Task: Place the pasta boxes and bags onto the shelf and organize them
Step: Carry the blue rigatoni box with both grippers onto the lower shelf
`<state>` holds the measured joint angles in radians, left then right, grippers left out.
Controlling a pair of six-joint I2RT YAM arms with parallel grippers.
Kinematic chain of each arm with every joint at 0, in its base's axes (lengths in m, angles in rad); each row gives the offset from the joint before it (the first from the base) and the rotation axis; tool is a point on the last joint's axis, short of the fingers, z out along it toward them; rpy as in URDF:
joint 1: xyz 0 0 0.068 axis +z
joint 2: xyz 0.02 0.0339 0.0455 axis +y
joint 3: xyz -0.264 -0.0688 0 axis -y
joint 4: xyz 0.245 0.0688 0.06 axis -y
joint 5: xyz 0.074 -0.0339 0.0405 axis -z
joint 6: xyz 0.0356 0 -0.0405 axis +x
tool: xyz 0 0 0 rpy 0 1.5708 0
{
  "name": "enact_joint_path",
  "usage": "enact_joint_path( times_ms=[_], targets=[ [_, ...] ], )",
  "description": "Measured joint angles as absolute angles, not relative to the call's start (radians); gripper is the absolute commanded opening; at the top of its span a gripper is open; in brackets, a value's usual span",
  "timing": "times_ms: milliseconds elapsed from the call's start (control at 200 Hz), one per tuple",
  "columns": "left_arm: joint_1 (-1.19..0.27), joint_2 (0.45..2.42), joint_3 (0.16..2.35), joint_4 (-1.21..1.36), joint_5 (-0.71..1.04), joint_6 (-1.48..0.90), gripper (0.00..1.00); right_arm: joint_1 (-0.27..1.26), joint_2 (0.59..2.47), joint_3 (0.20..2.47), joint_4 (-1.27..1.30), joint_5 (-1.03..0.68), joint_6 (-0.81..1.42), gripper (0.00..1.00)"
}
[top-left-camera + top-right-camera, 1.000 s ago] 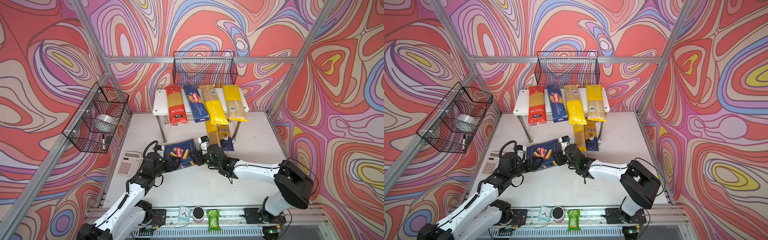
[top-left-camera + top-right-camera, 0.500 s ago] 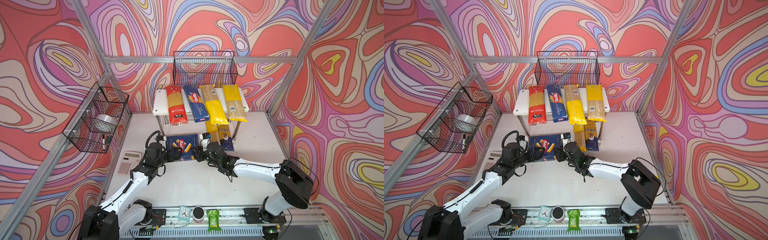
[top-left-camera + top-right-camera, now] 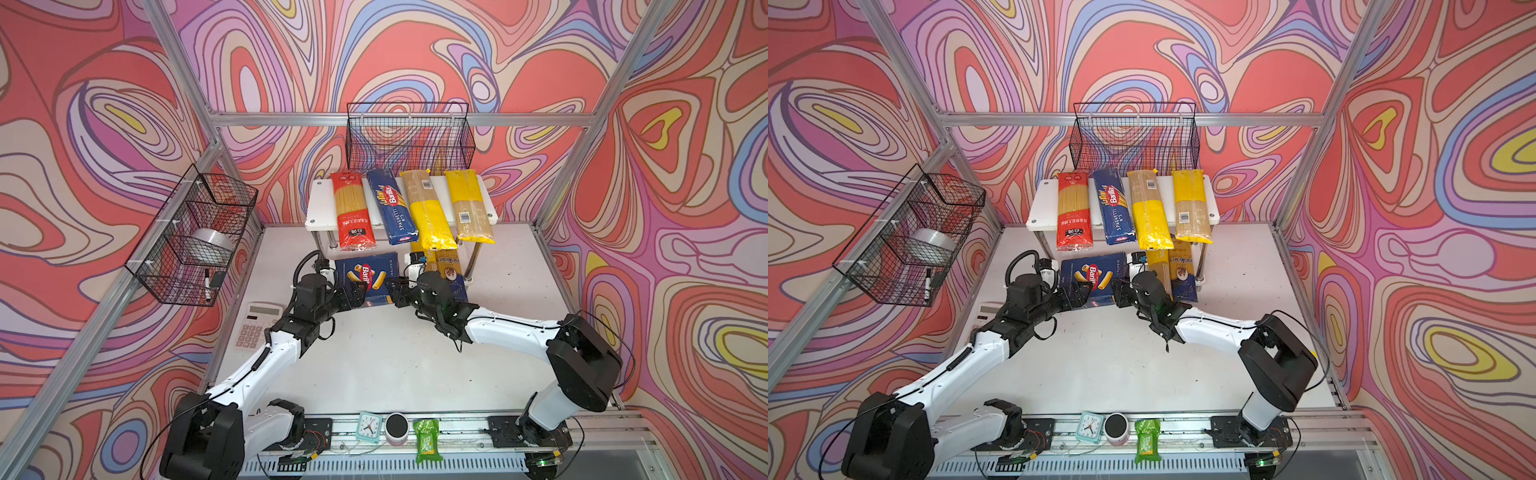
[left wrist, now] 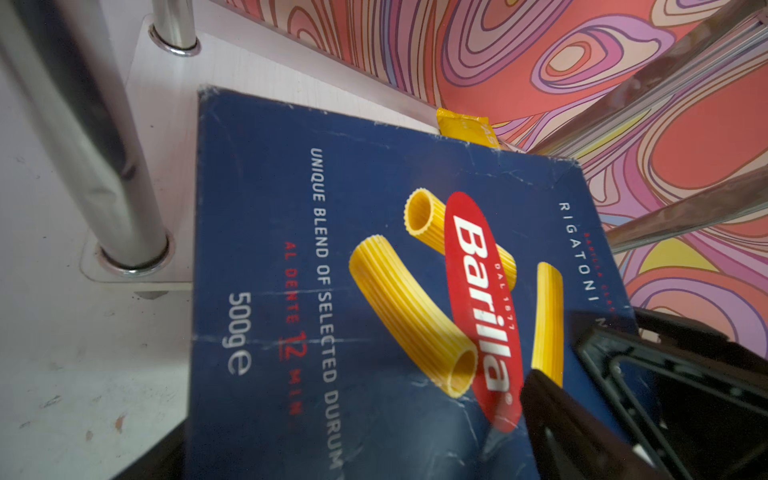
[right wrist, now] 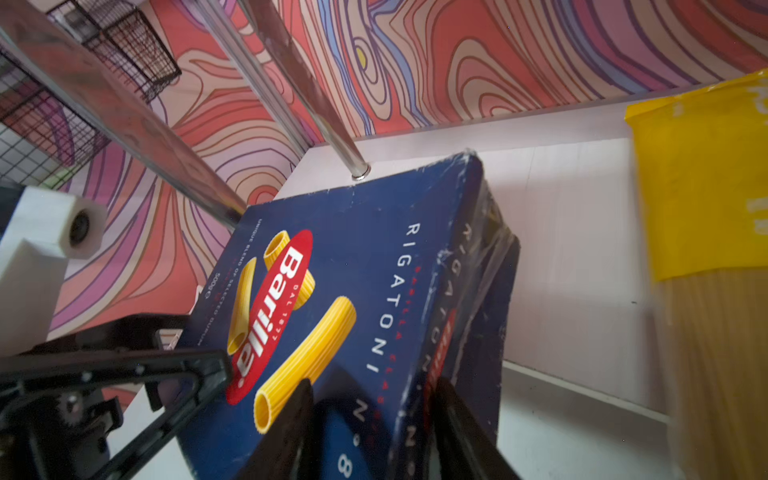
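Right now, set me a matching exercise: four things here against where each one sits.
Things:
1 rigatoni box
2 red spaghetti bag
3 calculator
4 green snack packet

Places:
A on the front rail
B top board of the shelf
C left edge of the table
D partway onto the lower board

Pairs: 1-D, 2-B, 3-C, 4-A

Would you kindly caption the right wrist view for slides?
Right end effector clamps rigatoni box over the shelf's lower board.

Lower bags (image 3: 451,272) partly under top board (image 3: 322,208)
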<state>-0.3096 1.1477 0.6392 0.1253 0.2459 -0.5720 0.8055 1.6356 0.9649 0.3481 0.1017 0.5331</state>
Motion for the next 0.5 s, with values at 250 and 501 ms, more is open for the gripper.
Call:
enact_joint_path(
  times_ms=[250,501],
  targets=[
    [-0.31,1.209,0.654,0.177,0.254,-0.57,1.0,0.77,1.67,0.965,0.375,0.085,0.596,0.46],
    [-0.31,1.273,0.731,0.191,0.252,-0.542,1.0,0.729,1.706,0.971,0.405,0.064,0.623,0.46]
  ],
)
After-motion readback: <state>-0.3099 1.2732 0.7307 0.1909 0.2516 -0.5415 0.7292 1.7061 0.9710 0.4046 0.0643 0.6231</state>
